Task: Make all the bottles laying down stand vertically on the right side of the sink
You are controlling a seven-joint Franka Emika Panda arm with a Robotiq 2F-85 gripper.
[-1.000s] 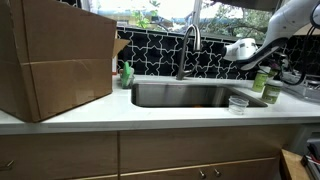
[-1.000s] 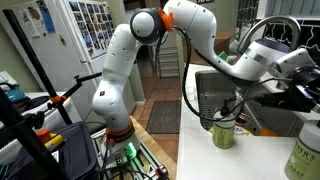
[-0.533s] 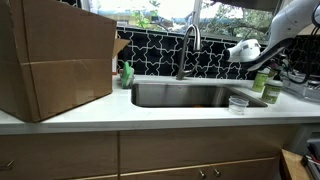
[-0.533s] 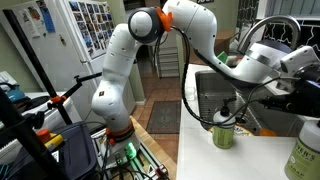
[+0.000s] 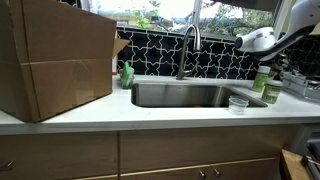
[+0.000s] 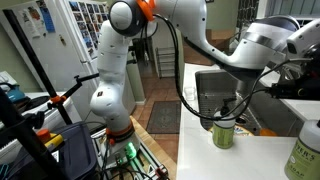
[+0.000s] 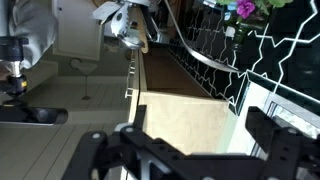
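Note:
Two light-green bottles stand upright on the white counter just right of the sink [image 5: 190,96] in an exterior view, one [image 5: 262,79] behind the other [image 5: 273,91]. Seen from the other side, one bottle [image 6: 225,132] stands by the basin and one [image 6: 304,160] sits at the frame's edge. The arm's white wrist [image 5: 256,41] hangs well above them. In the wrist view my gripper [image 7: 190,150] is open and its wide-spread fingers [image 7: 100,152] hold nothing. No bottle shows in that view.
A small clear cup [image 5: 238,102] stands at the sink's right front corner. A darker green soap bottle [image 5: 127,74] sits left of the basin, next to a big cardboard box [image 5: 55,60]. The curved faucet [image 5: 188,45] rises behind the sink.
The arm has lifted up and away from the two standing bottles. The jaws stay open and the bottles have not moved.

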